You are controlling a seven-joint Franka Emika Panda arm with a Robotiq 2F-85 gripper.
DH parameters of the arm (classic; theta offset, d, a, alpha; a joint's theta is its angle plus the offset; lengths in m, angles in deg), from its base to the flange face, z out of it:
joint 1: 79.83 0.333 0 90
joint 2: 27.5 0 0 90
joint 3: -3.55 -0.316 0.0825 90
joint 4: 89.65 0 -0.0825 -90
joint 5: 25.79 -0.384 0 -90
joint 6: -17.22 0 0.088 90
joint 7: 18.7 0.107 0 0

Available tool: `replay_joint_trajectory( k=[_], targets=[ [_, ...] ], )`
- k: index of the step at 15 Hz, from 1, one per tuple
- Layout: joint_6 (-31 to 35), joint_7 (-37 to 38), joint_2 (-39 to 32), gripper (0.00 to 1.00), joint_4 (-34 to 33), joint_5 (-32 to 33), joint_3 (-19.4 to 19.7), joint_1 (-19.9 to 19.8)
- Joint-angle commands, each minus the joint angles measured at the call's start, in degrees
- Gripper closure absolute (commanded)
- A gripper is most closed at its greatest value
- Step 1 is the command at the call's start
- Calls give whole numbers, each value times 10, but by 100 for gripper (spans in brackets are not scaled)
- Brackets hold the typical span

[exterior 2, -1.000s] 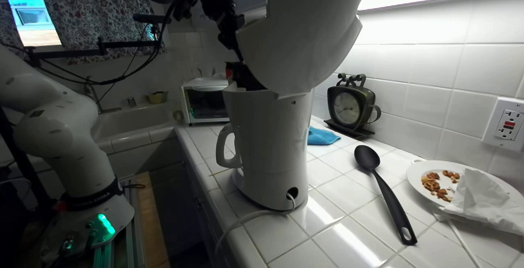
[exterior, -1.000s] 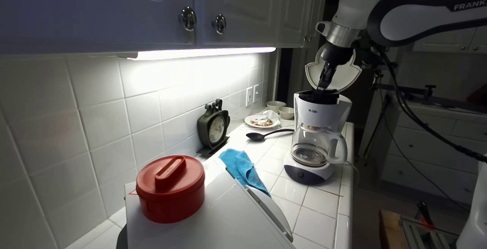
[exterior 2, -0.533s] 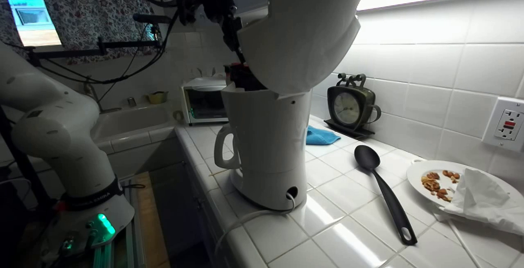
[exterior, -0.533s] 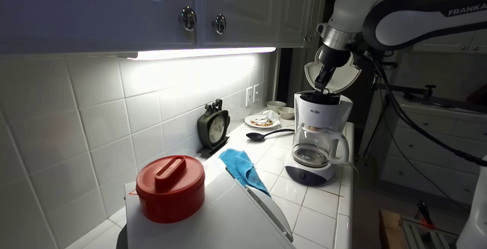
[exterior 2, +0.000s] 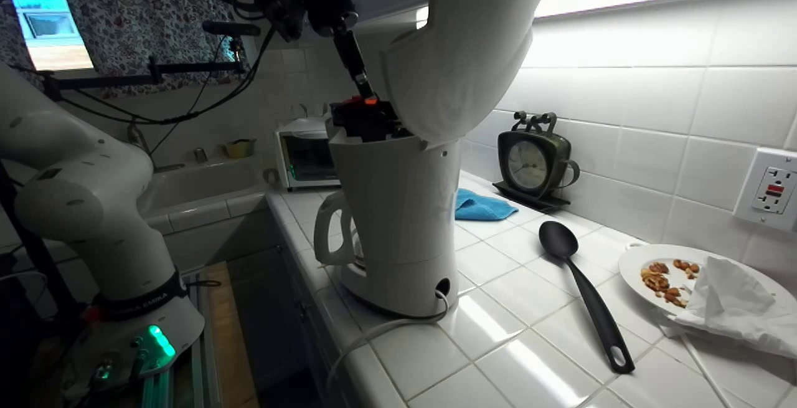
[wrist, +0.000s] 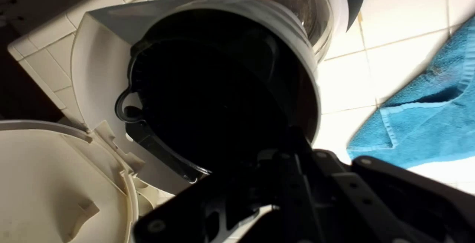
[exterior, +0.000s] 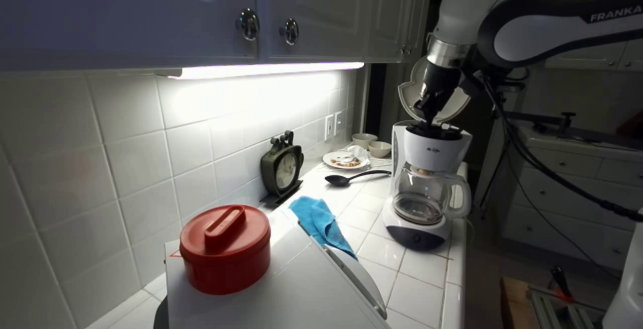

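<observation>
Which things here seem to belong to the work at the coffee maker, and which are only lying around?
Apparently in the work:
tool
coffee maker
black basket, at the tool's tip
raised lid

Apparently lying about:
blue cloth
black spoon
plate with nuts
red lidded pot
clock

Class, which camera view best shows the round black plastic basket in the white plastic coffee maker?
The wrist view: it looks down into the round black plastic basket, showing its mouth, though the inside is dark. Both exterior views show only its upper part, at the top of the white coffee maker.
</observation>
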Motion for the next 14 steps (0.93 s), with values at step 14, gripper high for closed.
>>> replay_joint_trajectory(
  k=[14],
  targets=[
    [-81,84,-116,95,-123,60,2,-33]
  ],
)
